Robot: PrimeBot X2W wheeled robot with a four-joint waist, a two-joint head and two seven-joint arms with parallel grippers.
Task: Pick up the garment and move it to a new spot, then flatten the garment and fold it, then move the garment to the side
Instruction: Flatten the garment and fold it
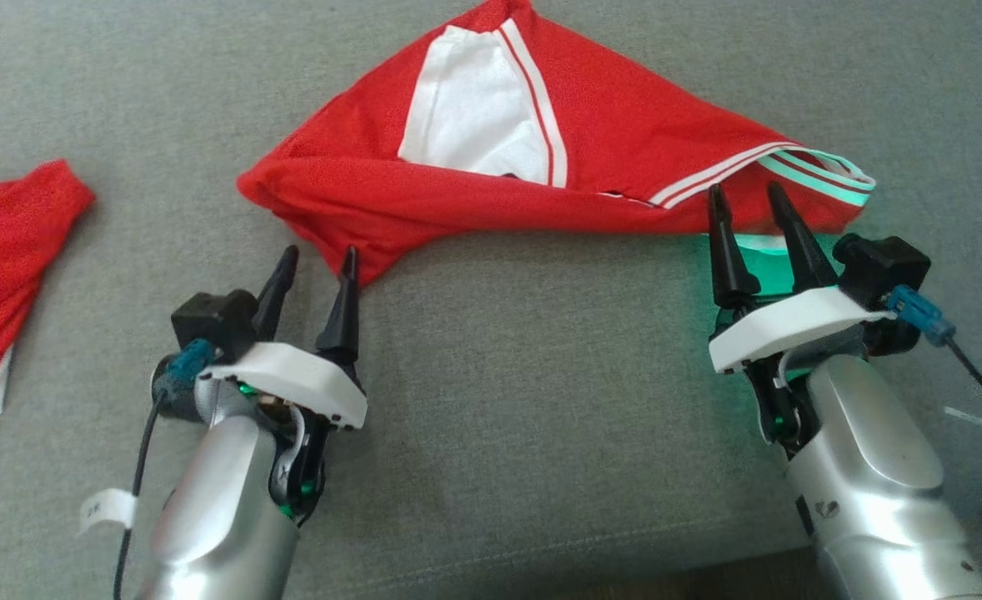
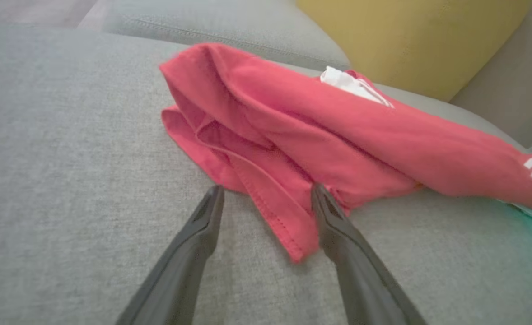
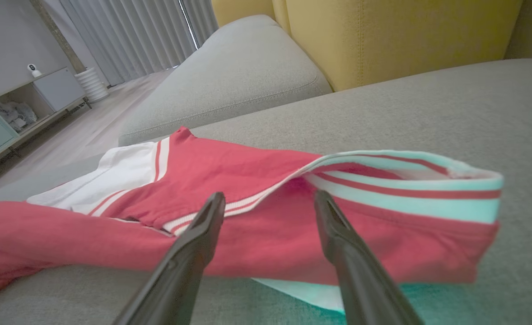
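The garment (image 1: pixel 591 125) is red with a white panel and white-striped trim, lying bunched and roughly triangular on the grey sofa cushion (image 1: pixel 499 375). My left gripper (image 1: pixel 320 262) is open at its near left corner, and a hemmed red flap (image 2: pixel 288 225) lies between the fingers. My right gripper (image 1: pixel 745 200) is open at the striped hem (image 1: pixel 816 171) on the right; the red cloth (image 3: pixel 270 234) sits just past its fingertips. Neither gripper is closed on the cloth.
A second red and white cloth (image 1: pixel 3 258) lies at the left edge of the cushion. A yellow backrest (image 3: pixel 397 36) stands behind the sofa seat, and another grey cushion (image 3: pixel 234 76) adjoins it. The cushion's front seam (image 1: pixel 541 521) runs near my forearms.
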